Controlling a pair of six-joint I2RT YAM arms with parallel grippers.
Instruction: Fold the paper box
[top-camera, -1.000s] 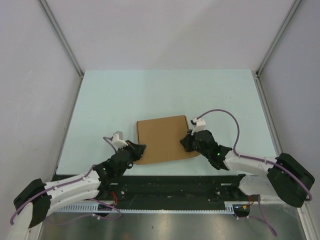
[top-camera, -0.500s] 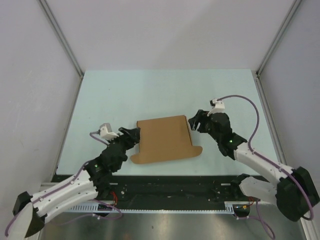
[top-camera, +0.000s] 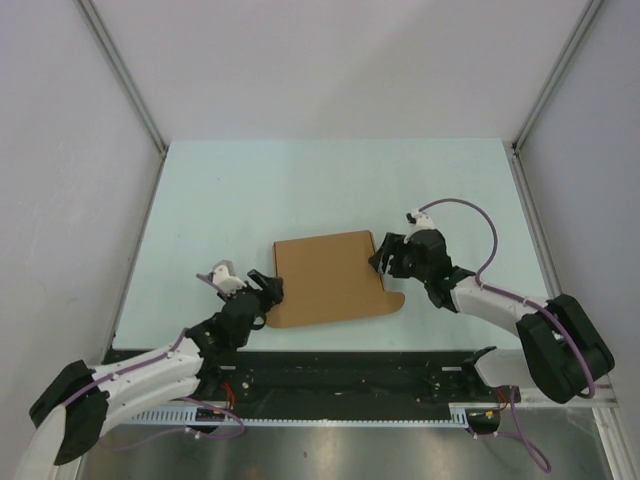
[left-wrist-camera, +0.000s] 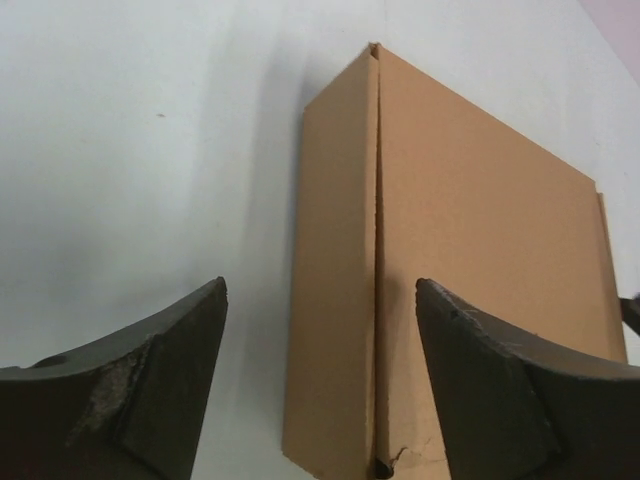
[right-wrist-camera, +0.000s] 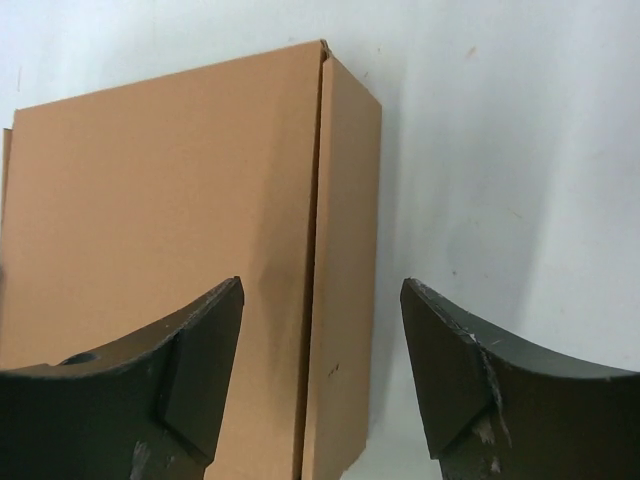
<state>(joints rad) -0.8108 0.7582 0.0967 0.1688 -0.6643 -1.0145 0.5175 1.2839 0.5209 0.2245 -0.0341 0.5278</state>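
The paper box (top-camera: 328, 278) lies flat on the table as a closed brown carton, with a rounded tab (top-camera: 393, 301) sticking out at its near right corner. My left gripper (top-camera: 268, 290) is at the box's near left edge, open. In the left wrist view the narrow left side wall of the box (left-wrist-camera: 335, 300) stands between the wide-apart fingers of that gripper (left-wrist-camera: 320, 290), untouched. My right gripper (top-camera: 383, 255) is at the right edge, open. The right wrist view shows the box (right-wrist-camera: 170, 200) with its right side wall between the spread fingers of that gripper (right-wrist-camera: 322, 285).
The pale green table (top-camera: 230, 190) is fenced by white walls at the back and both sides. A black rail (top-camera: 340, 375) with the arm bases runs along the near edge.
Both grippers let go of the box's near corners and opened. They drew back, then came in again at the left and right edges. The rounded tab now shows.
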